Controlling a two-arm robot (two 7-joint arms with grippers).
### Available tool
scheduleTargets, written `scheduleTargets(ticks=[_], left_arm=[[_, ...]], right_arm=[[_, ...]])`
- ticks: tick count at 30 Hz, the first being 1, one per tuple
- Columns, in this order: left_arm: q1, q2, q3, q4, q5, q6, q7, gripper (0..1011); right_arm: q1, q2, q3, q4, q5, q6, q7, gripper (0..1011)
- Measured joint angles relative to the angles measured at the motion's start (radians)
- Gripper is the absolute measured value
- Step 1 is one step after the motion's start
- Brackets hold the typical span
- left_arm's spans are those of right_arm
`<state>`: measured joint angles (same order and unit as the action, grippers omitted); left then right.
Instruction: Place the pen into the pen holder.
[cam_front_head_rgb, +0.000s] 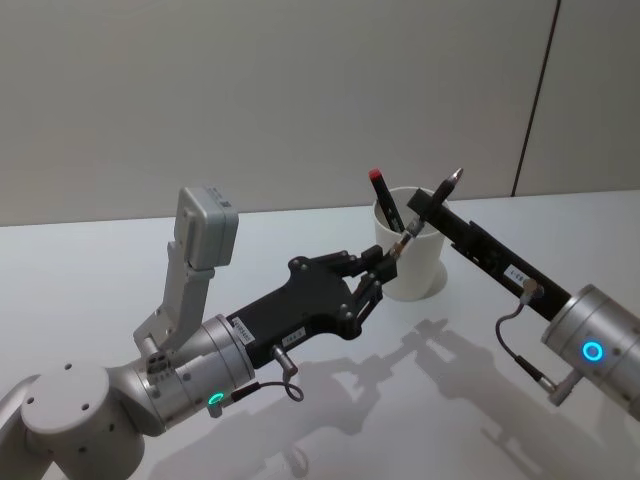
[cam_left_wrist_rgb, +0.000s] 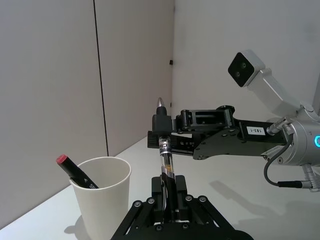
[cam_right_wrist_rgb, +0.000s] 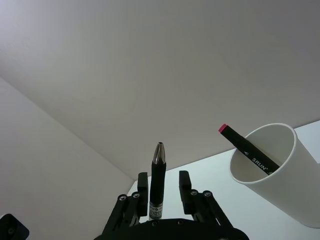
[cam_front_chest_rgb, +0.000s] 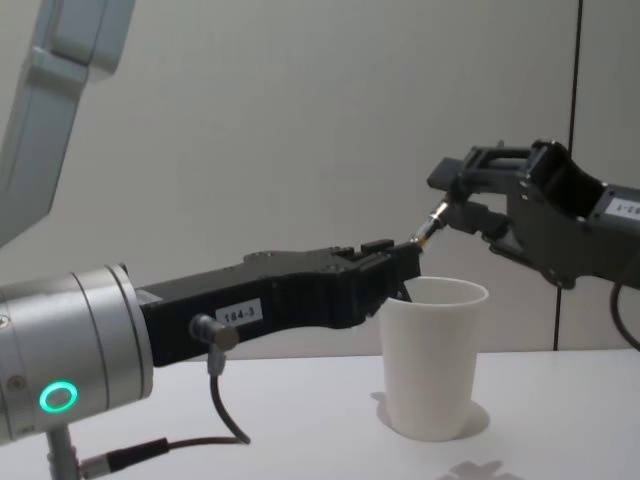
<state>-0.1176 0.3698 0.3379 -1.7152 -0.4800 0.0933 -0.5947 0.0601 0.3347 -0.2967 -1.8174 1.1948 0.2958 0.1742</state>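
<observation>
While both arms meet above the pen holder (cam_front_head_rgb: 411, 255), the white cup stands upright on the worktop (cam_front_head_rgb: 300, 420). L claw (cam_front_head_rgb: 388, 262), beside the holder's rim, pinches the pen's lower end. R claw (cam_front_head_rgb: 428, 207), over the holder's far side, is closing w/ fingers (cam_right_wrist_rgb: 143, 182) around the pen (cam_left_wrist_rgb: 164, 150) near its silver tip. Pen is tilted above the holder. Red-capped marker (cam_front_head_rgb: 385, 200) leans inside the holder.

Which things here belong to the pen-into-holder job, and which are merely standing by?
Belonging to the job:
- pen, gripped at its lower end
- pen holder, a white paper cup
- left gripper, shut on the pen's lower end
- right gripper, closing on the pen's upper part

Merely standing by:
- red-capped marker, already leaning in the cup
- table
</observation>
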Motion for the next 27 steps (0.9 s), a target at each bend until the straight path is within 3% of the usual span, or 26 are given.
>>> scheduleTargets(ticks=[9,25,27], left_arm=[[0.000,0.000,0.000,0.000,0.000,0.000,0.000,156],[0.000,0.000,0.000,0.000,0.001,0.001,0.000,156],[0.000,0.000,0.000,0.000,0.000,0.000,0.000,193]], right_arm=[[0.002,-0.002,-0.002,0.002,-0.001,0.000,0.002,154],[0.003,-0.003,-0.002,0.004,-0.002,0.000,0.001,143],[0.003,-0.002,-0.002,0.005,-0.003,0.000,-0.002,142]])
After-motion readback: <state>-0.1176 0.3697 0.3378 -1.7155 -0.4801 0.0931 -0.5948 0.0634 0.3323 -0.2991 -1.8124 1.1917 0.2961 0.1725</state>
